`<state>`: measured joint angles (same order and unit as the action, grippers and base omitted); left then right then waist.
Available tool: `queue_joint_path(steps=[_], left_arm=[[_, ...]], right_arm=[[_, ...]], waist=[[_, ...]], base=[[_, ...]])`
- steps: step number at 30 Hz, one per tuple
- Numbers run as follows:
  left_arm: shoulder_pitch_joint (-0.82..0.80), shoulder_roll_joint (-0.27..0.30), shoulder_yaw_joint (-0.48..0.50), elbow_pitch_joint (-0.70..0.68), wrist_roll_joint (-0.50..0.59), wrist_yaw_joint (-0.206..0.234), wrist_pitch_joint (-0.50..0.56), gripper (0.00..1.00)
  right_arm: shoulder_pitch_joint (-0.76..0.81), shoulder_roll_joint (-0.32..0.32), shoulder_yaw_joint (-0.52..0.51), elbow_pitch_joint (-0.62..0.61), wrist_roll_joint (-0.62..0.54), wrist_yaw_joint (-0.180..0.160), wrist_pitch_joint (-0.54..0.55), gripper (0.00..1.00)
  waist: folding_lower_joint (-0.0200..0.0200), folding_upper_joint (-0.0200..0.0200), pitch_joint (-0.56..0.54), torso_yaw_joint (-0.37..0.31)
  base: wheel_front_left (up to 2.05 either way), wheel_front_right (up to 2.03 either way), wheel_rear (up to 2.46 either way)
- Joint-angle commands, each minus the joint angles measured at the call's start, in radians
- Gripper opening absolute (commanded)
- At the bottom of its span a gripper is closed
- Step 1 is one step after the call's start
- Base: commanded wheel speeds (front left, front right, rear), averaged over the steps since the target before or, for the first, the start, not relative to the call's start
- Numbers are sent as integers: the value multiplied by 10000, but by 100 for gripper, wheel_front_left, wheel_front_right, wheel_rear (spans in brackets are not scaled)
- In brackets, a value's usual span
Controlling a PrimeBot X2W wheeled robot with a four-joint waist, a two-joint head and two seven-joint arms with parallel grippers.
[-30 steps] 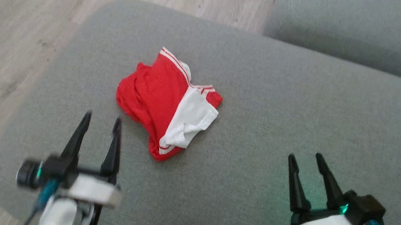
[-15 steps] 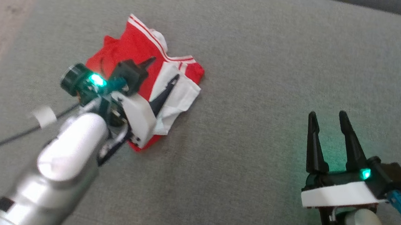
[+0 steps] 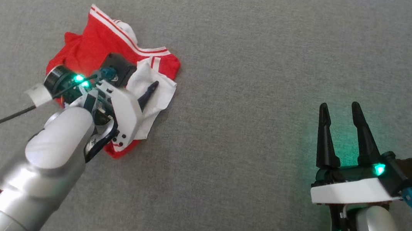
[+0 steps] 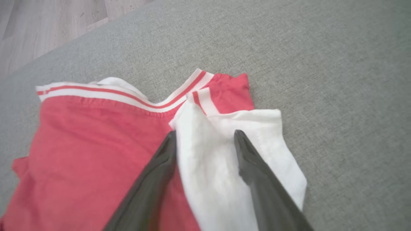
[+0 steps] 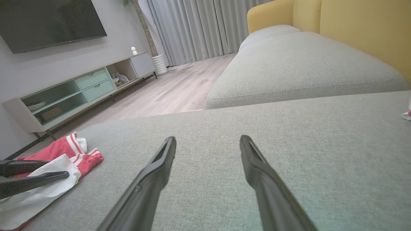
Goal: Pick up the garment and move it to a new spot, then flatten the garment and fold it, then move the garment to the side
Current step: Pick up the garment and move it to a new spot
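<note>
We see the garment (image 3: 94, 42), red w/ a white panel and striped trim, lying crumpled on the grey sofa cushion (image 3: 259, 52), at the left of the head view. Our left gripper (image 4: 205, 133) is down over it, fingers spread apart, straddling the white fold; nothing pinched yet. Our right gripper (image 3: 341, 104) sits over bare cushion, well apart from the garment, fingers likewise spread and holding nothing. Wood floor (image 4: 48, 25) shows beyond the cushion's edge.
</note>
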<state>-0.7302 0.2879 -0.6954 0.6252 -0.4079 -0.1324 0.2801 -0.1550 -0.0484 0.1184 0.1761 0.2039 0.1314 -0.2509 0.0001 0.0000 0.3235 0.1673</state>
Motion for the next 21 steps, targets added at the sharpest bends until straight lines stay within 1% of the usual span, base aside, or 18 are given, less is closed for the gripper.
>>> queue_joint_path(steps=[1, 2, 6, 10, 15, 16, 21], left_arm=[[-469, 459, 208, -144, -91, 18, -74, 32], [-478, 456, 158, -135, -143, 18, -160, 0], [-602, 518, 75, -294, -119, 27, -924, 0], [-630, 492, 48, -776, -104, 42, -1732, 0], [-789, 546, 109, -2106, -195, 32, -2714, 0], [-927, 502, 271, -2711, -314, 40, -3019, 0], [-1498, 330, 659, -4113, -546, 154, -3268, 0]], right_arm=[[-226, -18, 259, -288, 63, -7, -109, 100], [-229, -18, 265, -278, 77, -7, -109, 100], [-218, -18, 308, -187, 92, -7, -109, 100], [-161, -18, 253, -54, 136, -7, -109, 100], [-67, -18, 194, 78, 433, -7, -109, 100], [-62, -18, 203, 89, 527, -7, -109, 100], [-70, -18, 305, 101, 825, -7, -109, 100]], waist=[[-1, 0, -57, -70], [-1, 0, -90, -100], [-1, 0, -328, -251], [-1, 0, -705, -499], [-1, 0, -1213, -1001], [-1, 0, -1359, -1247], [-1, 0, -1534, -1876]], base=[[0, 0, 0], [0, 0, 0], [0, 0, 0], [0, 0, 0], [0, 0, 0], [0, 0, 0], [0, 0, 0]])
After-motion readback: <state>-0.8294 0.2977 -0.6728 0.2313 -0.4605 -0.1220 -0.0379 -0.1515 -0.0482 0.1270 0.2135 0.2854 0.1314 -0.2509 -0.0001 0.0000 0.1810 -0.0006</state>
